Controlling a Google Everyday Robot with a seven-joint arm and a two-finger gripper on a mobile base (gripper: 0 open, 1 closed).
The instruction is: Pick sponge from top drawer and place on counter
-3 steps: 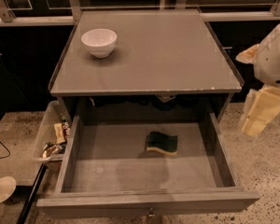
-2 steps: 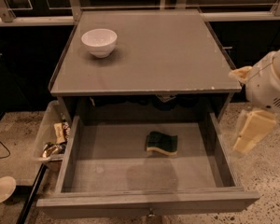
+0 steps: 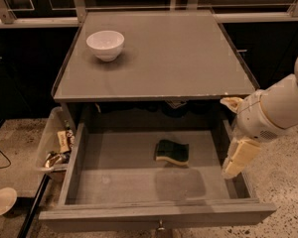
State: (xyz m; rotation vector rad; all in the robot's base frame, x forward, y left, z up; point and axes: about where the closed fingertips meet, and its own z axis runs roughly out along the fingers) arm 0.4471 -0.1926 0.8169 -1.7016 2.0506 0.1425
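The sponge (image 3: 172, 151), dark green on top with a yellow foam layer, lies flat on the floor of the top drawer (image 3: 154, 217), right of its middle. The drawer is pulled fully out, and its front board carries a small knob at the bottom edge. The counter (image 3: 184, 58) is the flat grey cabinet top above it. My gripper (image 3: 227, 138) hangs at the right side, over the drawer's right wall, to the right of the sponge and above it. Its cream fingers (image 3: 241, 157) are spread open and hold nothing.
A white bowl (image 3: 105, 44) stands on the counter's back left. A clear plastic bin of clutter (image 3: 54, 148) sits on the floor left of the drawer, with a dark pole (image 3: 32, 212) and a pale disc (image 3: 1, 201) near it. Speckled floor lies to the right.
My arm has moved left and down, from beside the cabinet to over the drawer's right wall. The sponge and bowl have not moved.
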